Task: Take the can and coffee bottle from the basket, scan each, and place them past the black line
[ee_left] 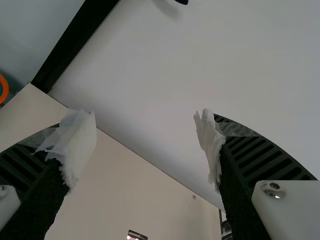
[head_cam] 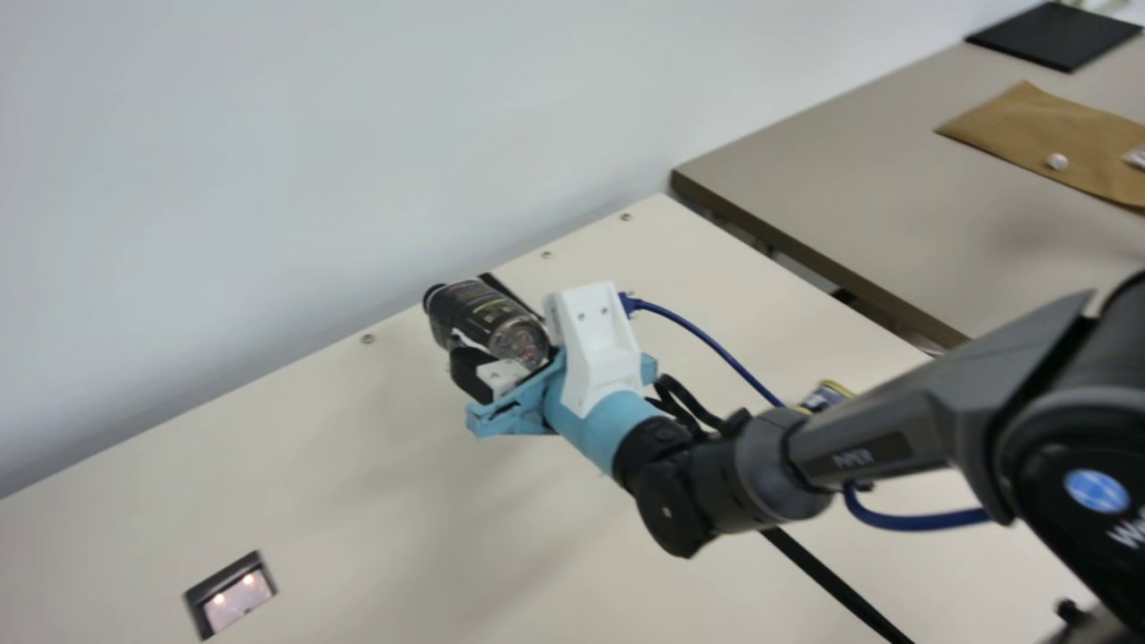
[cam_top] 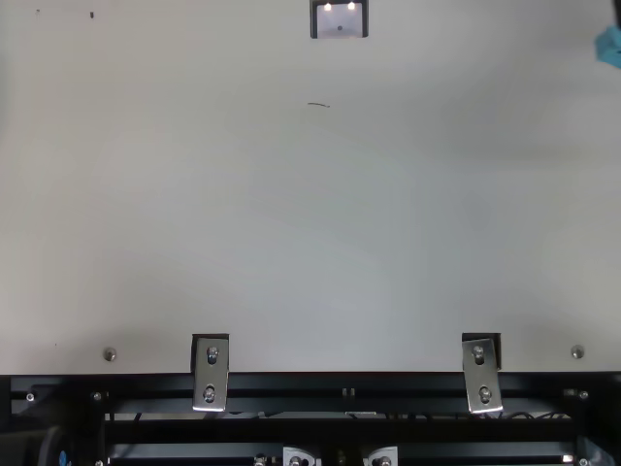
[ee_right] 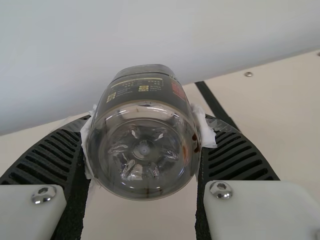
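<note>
"What's the right gripper (head_cam: 470,317) got?"

"It's squeezing a dark plastic coffee bottle (head_cam: 483,313), tipped sideways above the cream table (head_cam: 402,492). The left gripper (ee_left: 147,117) is wide open."

"Different views?"

"The right wrist view shows the bottle's clear bottom — the main view shows its cap end, plus a blue-and-yellow can (head_cam: 825,394). The grey arm (head_cam: 894,438) partly blocks it, and crosses the black line (head_cam: 836,581)."

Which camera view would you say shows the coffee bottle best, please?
The right wrist view: there the coffee bottle is largest, its base facing the camera, held by the right tool. The main view shows it smaller but from the side, with label and dark neck end.
</note>
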`<action>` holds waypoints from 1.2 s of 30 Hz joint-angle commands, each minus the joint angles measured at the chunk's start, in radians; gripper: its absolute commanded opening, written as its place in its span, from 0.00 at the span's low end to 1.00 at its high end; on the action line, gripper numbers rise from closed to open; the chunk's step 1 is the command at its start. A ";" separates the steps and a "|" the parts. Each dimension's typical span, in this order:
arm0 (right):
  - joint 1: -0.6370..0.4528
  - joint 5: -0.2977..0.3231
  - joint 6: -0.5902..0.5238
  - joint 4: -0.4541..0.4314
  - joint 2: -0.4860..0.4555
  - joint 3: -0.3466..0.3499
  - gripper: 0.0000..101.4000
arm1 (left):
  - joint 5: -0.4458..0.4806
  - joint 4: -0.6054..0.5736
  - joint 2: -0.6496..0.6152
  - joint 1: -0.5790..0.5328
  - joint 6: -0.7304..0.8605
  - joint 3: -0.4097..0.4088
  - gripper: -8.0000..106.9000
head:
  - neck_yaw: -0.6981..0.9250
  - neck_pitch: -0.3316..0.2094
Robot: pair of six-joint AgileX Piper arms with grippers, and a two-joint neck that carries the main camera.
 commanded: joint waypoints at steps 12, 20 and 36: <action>-0.166 -0.020 -0.019 0.000 -0.018 0.045 0.00 | 0.000 0.000 0.000 0.000 0.000 0.000 0.85 | -0.066 -0.017; -0.251 -0.069 -0.075 0.039 0.030 0.046 0.00 | 0.000 0.000 0.000 0.000 0.000 0.000 0.85 | -0.066 -0.017; -0.359 -0.169 -0.266 0.160 0.130 0.075 0.00 | 0.000 0.000 0.000 0.000 0.000 0.000 0.85 | -0.066 -0.017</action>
